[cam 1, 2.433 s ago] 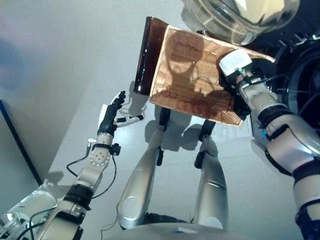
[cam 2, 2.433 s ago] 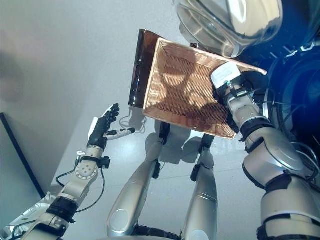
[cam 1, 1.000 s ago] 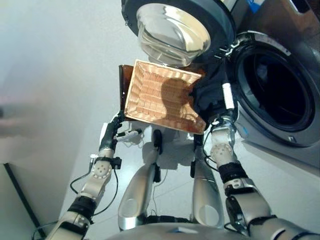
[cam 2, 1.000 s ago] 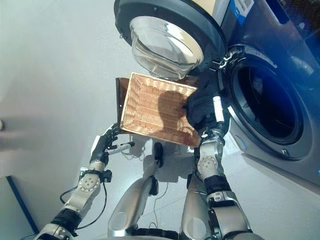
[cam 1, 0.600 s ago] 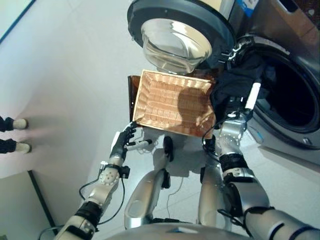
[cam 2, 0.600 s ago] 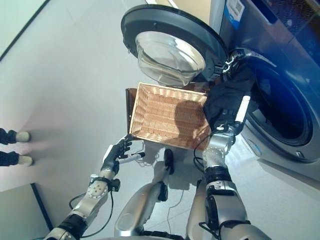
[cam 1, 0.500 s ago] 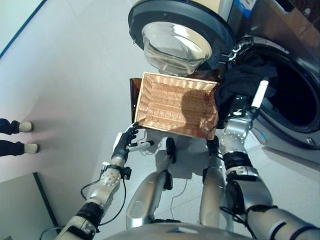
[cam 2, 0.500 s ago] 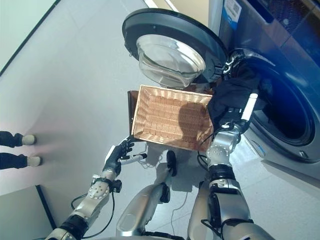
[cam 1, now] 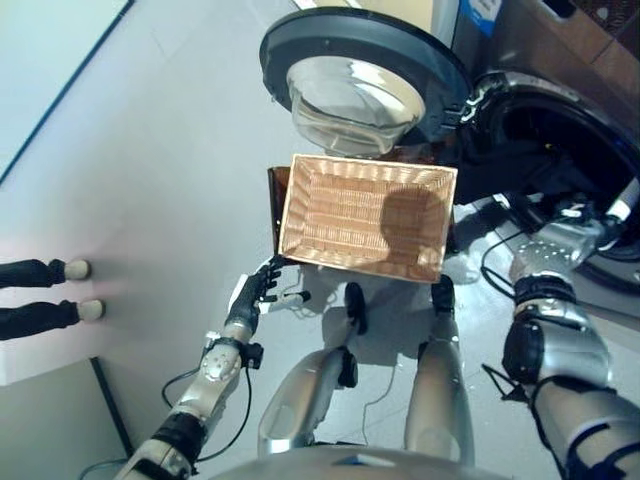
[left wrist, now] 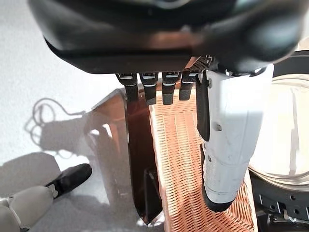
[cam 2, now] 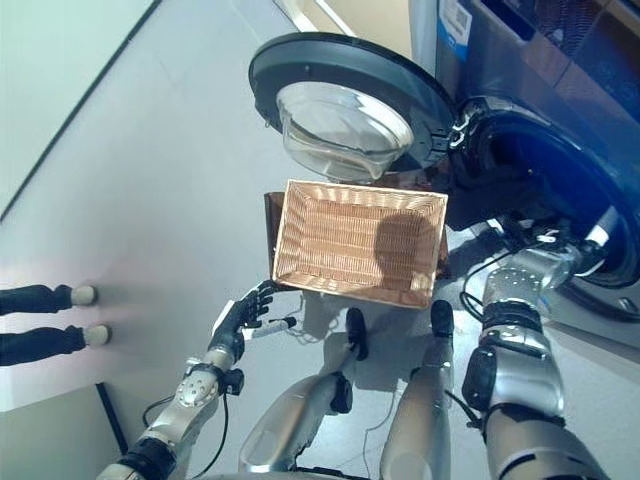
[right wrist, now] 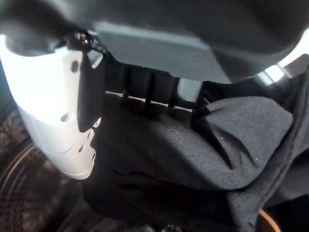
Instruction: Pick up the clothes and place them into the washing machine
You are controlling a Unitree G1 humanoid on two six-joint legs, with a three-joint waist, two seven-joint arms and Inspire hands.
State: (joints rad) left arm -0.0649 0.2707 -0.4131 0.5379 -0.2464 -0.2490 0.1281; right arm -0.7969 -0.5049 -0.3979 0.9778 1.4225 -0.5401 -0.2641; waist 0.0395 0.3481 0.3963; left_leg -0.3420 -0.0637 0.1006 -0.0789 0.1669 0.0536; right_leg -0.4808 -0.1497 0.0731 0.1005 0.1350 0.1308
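Right hand (right wrist: 63, 111): fingers were curled on the dark clothes (right wrist: 193, 159) inside the washing machine (cam 2: 560, 130) drum.
Left hand (cam 1: 255, 300): fingers were held open beside the empty wicker basket (cam 1: 365, 215).
Risk: cloth might be dragged out if snagged on withdrawal.
Room: pale floor (cam 1: 150, 150); a person's legs (cam 1: 40, 290) were seen nearby.

A pale grey glossy floor (cam 1: 160, 170) carries a person's legs (cam 1: 40, 290) at the left edge.
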